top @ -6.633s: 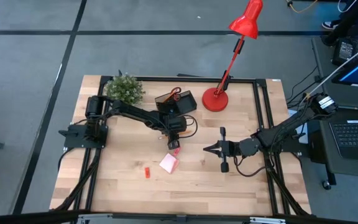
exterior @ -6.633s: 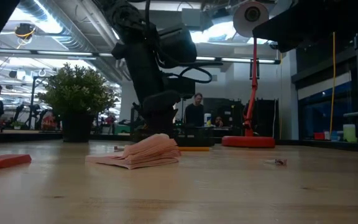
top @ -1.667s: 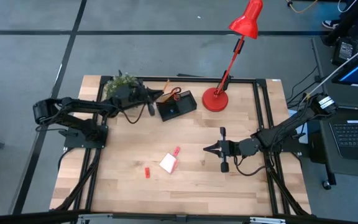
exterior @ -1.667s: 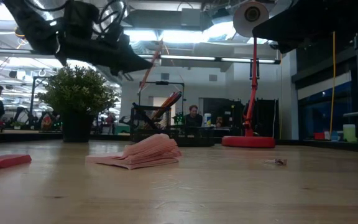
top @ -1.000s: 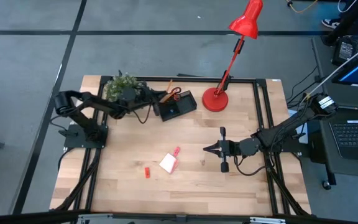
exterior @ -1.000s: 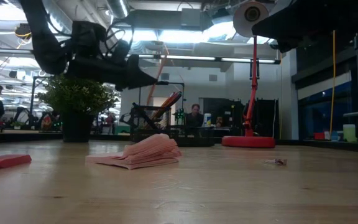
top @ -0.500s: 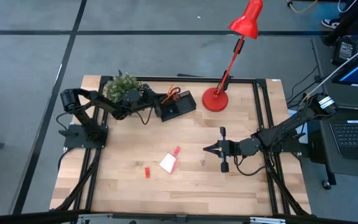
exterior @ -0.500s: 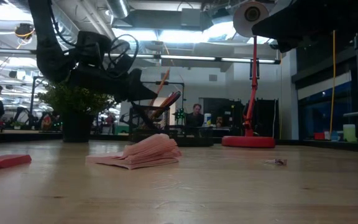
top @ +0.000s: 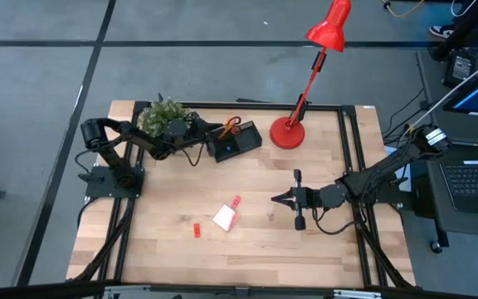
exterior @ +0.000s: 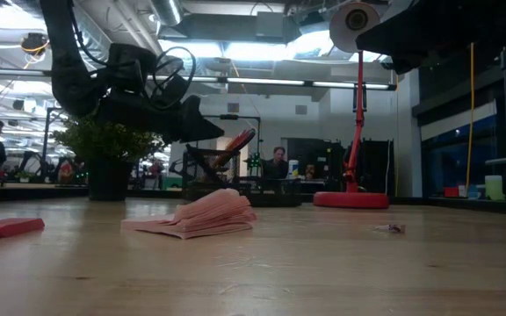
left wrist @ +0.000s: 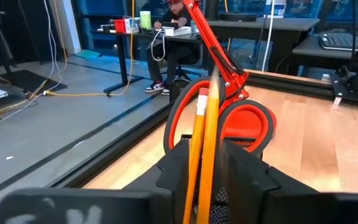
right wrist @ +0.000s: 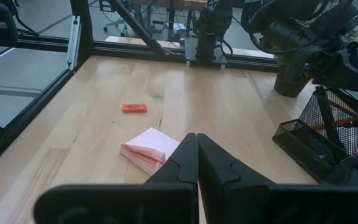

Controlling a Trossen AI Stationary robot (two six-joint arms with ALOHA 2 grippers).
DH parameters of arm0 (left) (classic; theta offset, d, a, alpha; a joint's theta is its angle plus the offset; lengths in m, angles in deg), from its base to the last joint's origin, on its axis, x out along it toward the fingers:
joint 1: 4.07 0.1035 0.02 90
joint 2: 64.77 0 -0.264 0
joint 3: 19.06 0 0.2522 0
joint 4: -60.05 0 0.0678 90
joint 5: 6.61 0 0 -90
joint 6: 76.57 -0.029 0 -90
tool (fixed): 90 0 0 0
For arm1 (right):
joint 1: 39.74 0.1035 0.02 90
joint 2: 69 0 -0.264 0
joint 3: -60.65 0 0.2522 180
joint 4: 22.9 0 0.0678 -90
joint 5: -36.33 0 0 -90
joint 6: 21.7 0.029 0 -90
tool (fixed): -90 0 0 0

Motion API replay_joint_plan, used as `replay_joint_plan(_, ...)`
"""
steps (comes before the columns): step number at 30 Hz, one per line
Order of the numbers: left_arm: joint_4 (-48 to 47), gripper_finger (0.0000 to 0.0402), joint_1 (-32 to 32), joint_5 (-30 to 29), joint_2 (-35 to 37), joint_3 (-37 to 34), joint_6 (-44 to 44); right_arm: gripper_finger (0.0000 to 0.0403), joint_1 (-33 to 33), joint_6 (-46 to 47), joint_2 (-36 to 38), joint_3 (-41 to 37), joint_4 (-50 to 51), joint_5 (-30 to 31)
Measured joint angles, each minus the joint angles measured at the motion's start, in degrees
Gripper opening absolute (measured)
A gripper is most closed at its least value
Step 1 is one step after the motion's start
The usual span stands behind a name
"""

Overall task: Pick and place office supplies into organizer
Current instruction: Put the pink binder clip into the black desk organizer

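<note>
The black mesh organizer (top: 237, 143) stands at the table's far side, between the plant and the lamp. Red-handled scissors (left wrist: 180, 121) and two orange pencils (left wrist: 205, 134) stand upright in it. My left gripper (top: 208, 137) hovers at the organizer's left end, open, with both pencils between its fingers (left wrist: 173, 180). The pink-white note pad (top: 224, 218) lies mid-table, with a red block (top: 196, 230) to its near left and a small pink block (top: 236, 201) just beyond it. My right gripper (top: 277, 198) waits shut, to the right of the pad. I cannot make out any black pens. My left gripper has a finger on each side of the two upright pencils (left wrist: 211, 155), coming level from the table's left. I cannot tell whether either finger touches them. The pencils' lower ends are inside the organizer's mesh.
The potted plant (top: 163, 116) stands right behind my left arm's wrist. The red lamp's round base (top: 287, 133) is just right of the organizer, and its stem leans out past the far edge. Bare wood lies along the near edge and left of the pad.
My left gripper moved right toward the organizer and came down over it. The orange pencil that stuck up slanting above its fingers in the low view has dropped out of sight there. The right arm, pad and blocks stayed put.
</note>
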Motion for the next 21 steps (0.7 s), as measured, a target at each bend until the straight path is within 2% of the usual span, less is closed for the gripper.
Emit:
replay_joint_plan(8,6.04,0.0116,-0.04,0.54,0.70,0.02,0.00,0.0004,0.01,0.00,0.00,0.00,0.00,-0.01)
replay_joint_plan(12,6.24,0.0111,-1.09,3.65,5.29,0.04,0.43,0.0004,0.00,-0.01,0.00,0.00,-0.05,0.00)
replay_joint_plan(15,2.57,0.0102,-3.45,7.30,10.84,0.04,-0.36,0.0004,0.00,0.00,0.00,0.00,-1.06,0.02)
replay_joint_plan(21,-14.63,0.0076,-11.43,7.86,23.92,0.05,-6.57,0.0004,0.02,2.04,0.00,0.16,-3.38,0.02)
